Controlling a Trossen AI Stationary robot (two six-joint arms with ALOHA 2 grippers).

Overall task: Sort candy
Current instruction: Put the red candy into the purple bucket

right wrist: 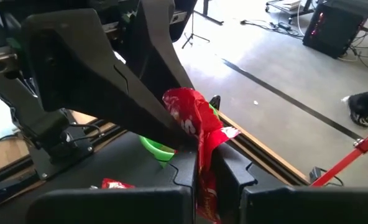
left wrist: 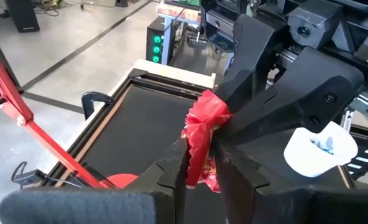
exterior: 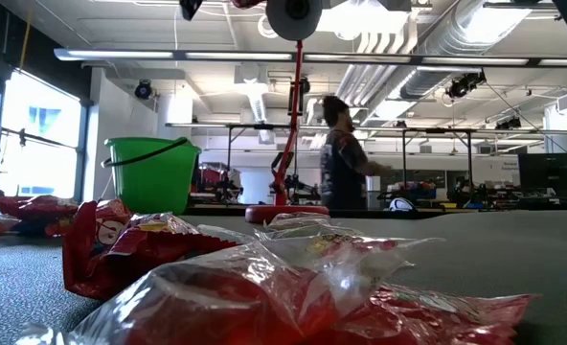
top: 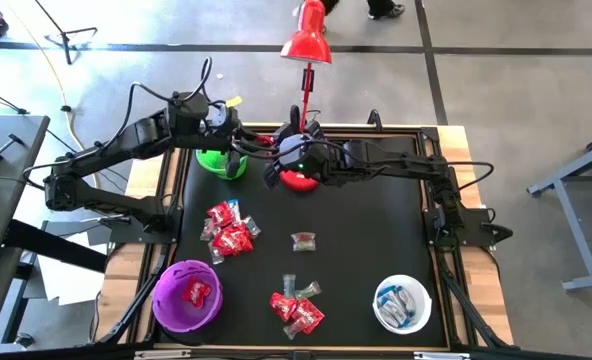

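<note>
Grippers meet near table's far edge — left gripper [left wrist: 196, 180] and right gripper [right wrist: 199, 177] both pinch red candy [left wrist: 202, 134].

The candy [exterior: 264, 278] wears thin crinkled film, glossy and part clear, catching highlights. The red piece [left wrist: 202, 134] pinched between both grippers has the same shiny, creased wrapper. The left gripper [left wrist: 199, 171] and right gripper [right wrist: 199, 165] look like matt black moulded plastic with smooth faces. The mat [top: 356, 240] is matt black and finely textured, like rubber or felt. The table [top: 456, 135] edge shows pale bare wood. The green bowl [exterior: 151, 172], purple bowl [top: 166, 300] and white bowl [top: 381, 310] look like smooth plastic. The lamp [top: 308, 40] has glossy red painted metal.
</note>
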